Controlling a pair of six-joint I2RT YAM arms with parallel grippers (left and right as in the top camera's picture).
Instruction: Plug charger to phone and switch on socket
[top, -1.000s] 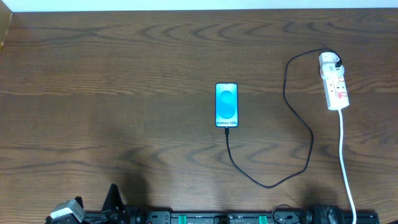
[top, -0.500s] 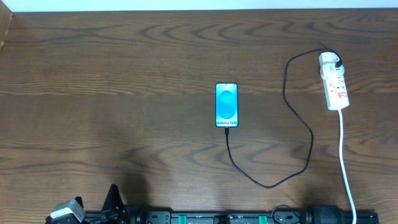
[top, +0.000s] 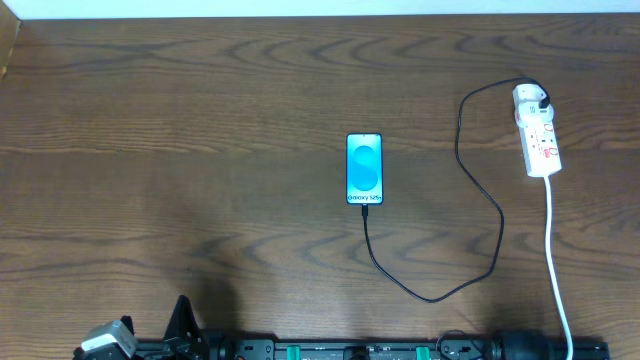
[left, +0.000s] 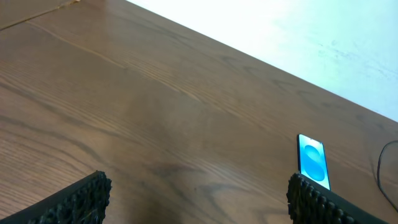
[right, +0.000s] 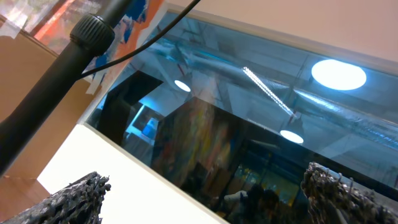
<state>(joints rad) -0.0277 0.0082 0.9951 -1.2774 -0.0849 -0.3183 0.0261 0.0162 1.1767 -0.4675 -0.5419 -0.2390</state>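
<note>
The phone (top: 364, 168) lies flat at the table's middle, its blue screen lit. The charger (top: 497, 228) is a thin black cable that runs from the phone's near end, loops right and climbs to a black adapter (top: 541, 101) seated in the far end of the socket (top: 538, 137), a white strip at the right. In the left wrist view the phone (left: 312, 160) lies far ahead to the right, and my left gripper (left: 199, 205) is open over bare wood. My right gripper (right: 208, 199) is open, tilted upward at a window, holding nothing.
The socket's thick white cord (top: 553, 250) runs down the right side to the near edge. Both arm bases (top: 350, 350) sit along the near edge. A pale wall (left: 298, 31) borders the table's far side.
</note>
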